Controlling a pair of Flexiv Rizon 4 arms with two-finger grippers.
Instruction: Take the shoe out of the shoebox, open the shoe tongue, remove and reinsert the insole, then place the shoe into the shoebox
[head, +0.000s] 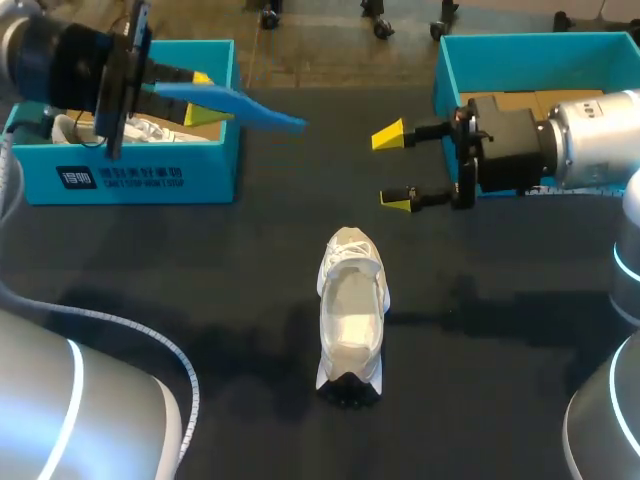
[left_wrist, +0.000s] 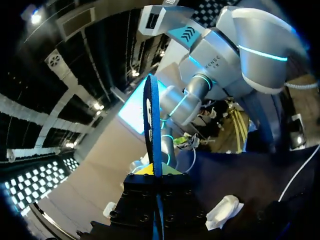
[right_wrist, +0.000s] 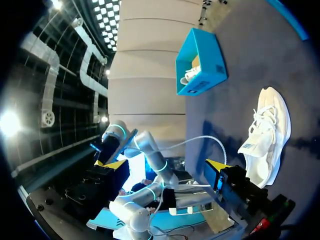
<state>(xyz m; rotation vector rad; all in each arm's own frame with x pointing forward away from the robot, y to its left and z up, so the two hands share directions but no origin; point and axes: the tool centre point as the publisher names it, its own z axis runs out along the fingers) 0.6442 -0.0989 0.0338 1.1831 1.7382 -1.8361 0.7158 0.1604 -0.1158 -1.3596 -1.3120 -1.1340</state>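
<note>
Nearest to you, the white shoe (head: 350, 315) lies on the dark table (head: 200, 260) with its toe pointing away, outside both shoeboxes, while your left gripper (head: 208, 97) is clamped on the blue insole (head: 255, 110) by the left shoebox (head: 130, 175), and your right gripper (head: 393, 168) hangs wide open, holding nothing.

Head cam: above and behind me, looking down on the whole table (head: 200, 300). L wrist cam: looks out along my left gripper (left_wrist: 152, 172), tilted up, insole (left_wrist: 151, 125) edge-on close ahead. R wrist cam: looks past my right gripper (right_wrist: 165, 167) across the table. All 3 catch the shoe (head: 352, 318).
</note>
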